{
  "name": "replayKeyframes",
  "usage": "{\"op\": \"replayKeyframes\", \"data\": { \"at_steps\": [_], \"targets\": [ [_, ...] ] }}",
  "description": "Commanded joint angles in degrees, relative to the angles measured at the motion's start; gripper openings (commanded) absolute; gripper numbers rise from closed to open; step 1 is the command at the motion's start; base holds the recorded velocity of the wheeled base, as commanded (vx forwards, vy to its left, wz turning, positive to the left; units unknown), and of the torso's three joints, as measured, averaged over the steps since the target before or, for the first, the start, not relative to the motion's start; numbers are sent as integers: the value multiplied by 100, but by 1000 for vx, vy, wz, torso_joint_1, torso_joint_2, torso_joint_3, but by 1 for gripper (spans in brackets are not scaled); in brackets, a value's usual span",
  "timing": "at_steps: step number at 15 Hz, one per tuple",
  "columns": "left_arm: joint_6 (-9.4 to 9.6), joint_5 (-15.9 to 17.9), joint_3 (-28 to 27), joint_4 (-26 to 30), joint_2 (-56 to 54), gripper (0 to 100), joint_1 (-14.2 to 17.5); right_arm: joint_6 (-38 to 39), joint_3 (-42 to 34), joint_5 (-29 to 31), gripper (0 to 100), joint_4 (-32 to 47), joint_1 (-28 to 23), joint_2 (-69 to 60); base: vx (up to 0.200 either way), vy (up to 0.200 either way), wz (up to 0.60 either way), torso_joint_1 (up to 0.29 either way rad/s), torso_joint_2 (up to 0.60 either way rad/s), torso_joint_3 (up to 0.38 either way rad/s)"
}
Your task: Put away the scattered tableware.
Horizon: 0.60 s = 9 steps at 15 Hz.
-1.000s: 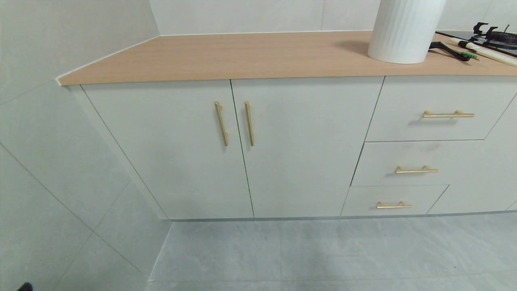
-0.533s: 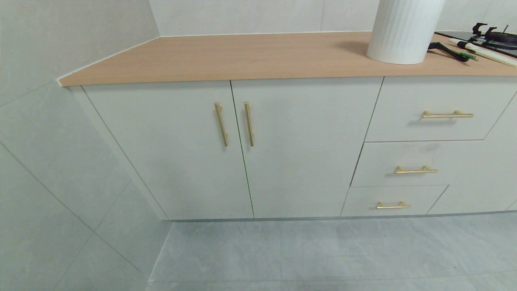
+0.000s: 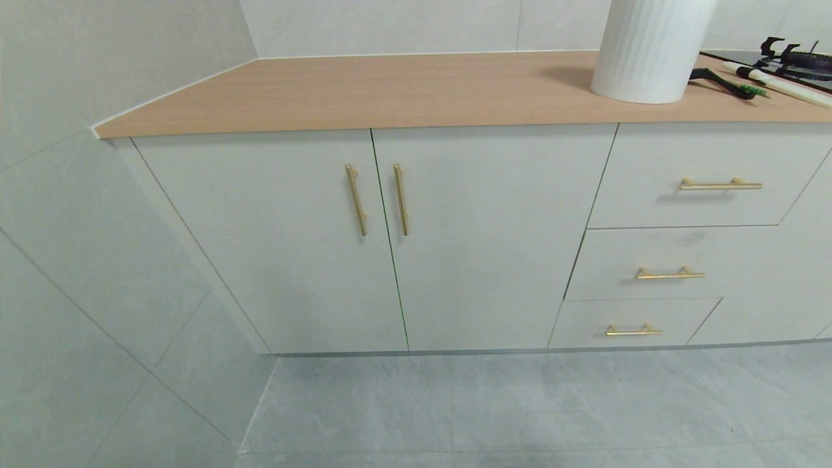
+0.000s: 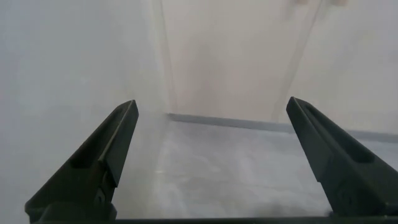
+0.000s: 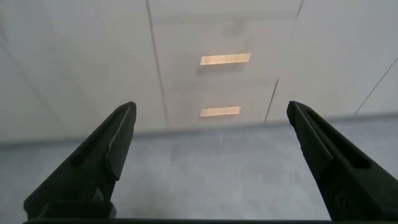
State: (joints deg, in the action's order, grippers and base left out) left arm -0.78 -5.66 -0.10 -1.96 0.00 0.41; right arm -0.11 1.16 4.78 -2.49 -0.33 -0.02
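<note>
The scattered tableware is seen at the far right end of the wooden countertop (image 3: 390, 91): a black-handled utensil (image 3: 721, 82) is laid flat just beside the base of a tall white ribbed container (image 3: 650, 52), and a long white utensil with a black band (image 3: 780, 84) is laid near it, towards the counter's right edge. Further black pieces (image 3: 796, 55) are set behind these on a dark surface; what they are cannot be made out, possibly more utensils. Below the counter, two closed cabinet doors (image 3: 273, 240) are fitted with upright gold handles (image 3: 355, 199), and three closed drawers (image 3: 689, 201) with horizontal gold handles are stacked to their right. The left gripper (image 4: 211, 106) is held low over the grey floor (image 4: 217, 162), its fingers spread wide with nothing between them. The right gripper (image 5: 211, 107) is likewise spread and unloaded, pointed at the lower drawers' handles (image 5: 225, 59).
</note>
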Motion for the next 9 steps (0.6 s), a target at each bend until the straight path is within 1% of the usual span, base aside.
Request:
{"op": "replayKeyframes", "data": {
  "at_steps": [1, 2, 3, 4, 5, 6, 7, 8, 9],
  "targets": [
    [69, 443, 10, 144, 0, 100, 2, -7, -116, -249, 100, -15, -2, 20, 0, 0, 0, 0, 0, 0],
    [166, 548, 10, 196, 0, 100, 2, -86, -116, -399, 100, 257, -2, 20, 0, 0, 0, 0, 0, 0],
    [263, 583, 10, 196, 0, 100, -6, -121, -116, -416, 100, 310, 24, 38, 0, 0, 0, 0, 0, 0],
    [298, 654, 10, 196, 9, 100, -15, -121, -116, -416, 100, 249, 24, 20, 0, 0, 0, 0, 0, 0],
    [298, 715, 10, 205, 9, 100, -24, -94, -116, -416, 100, 249, 24, 20, 0, 0, 0, 0, 0, 0],
    [254, 706, 10, 205, 9, 100, -24, -86, -116, -416, 100, 249, 24, 11, 0, 0, 0, 0, 0, 0],
    [140, 706, 10, 196, 0, 100, -24, -86, -116, -416, 100, 249, 24, 11, 0, 0, 0, 0, 0, 0],
    [104, 706, 10, 196, 9, 100, -24, -86, -116, -416, 100, 249, 24, 11, 0, 0, 0, 0, 0, 0],
    [140, 706, 10, 196, 0, 100, -24, -94, -116, -416, 100, 249, 24, 11, 0, 0, 0, 0, 0, 0]
  ]
}}
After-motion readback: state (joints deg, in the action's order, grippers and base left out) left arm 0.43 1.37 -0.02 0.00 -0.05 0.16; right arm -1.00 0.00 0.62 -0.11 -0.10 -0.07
